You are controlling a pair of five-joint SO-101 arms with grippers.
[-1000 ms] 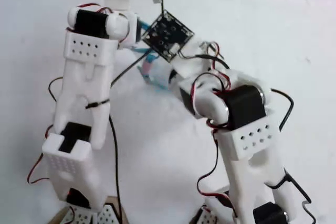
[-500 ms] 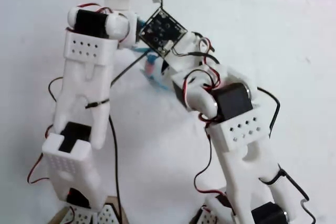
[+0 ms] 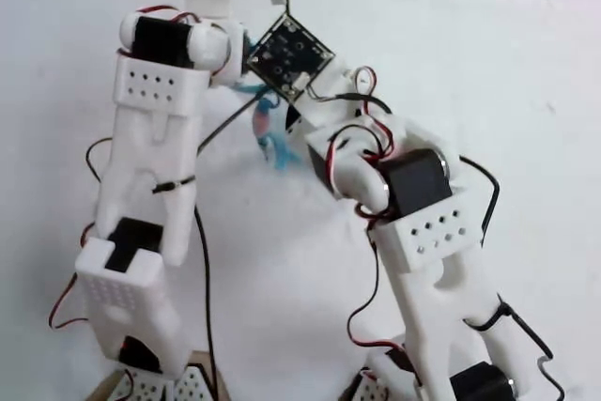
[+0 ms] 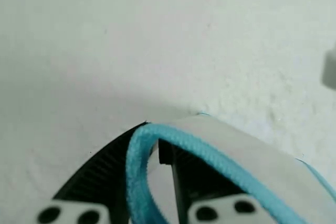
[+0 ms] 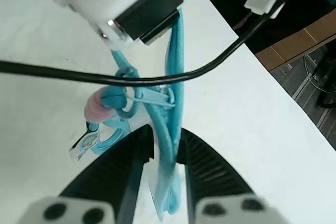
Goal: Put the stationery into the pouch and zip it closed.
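Tension matters most here, by my reading: the pouch (image 3: 269,133) is held up between the two wrists, at the far middle of the scene, and a zip runs cleanly only along a taut band. The left gripper (image 4: 153,142) is clamped on the pouch's blue-edged rim, its jaws nearly together with the piping pinched between them. The right gripper (image 5: 165,136) sits farther along the same blue zip band, its jaws closed in to the band's width and touching it on both sides. The zip pull (image 5: 152,97), with a pink bead (image 5: 94,109) and a blue charm (image 5: 107,135) hanging from it, lies just beside the band between the two grippers, outside the right jaws. So the grip is on the fabric and not on the pull. To close the zip, the right arm likely needs to let go and retake the metal tab itself, then draw it straight along the band while the left holds firm against the tug. A sideways pull would probably twist the limp pouch and jam the slider. Whether the stationery is inside cannot be told. A black cable (image 5: 210,61) crosses in front of the pouch and could snag.

The table (image 3: 507,63) is plain white. Beyond its far edge the room is dark, with some wooden furniture (image 5: 299,43).
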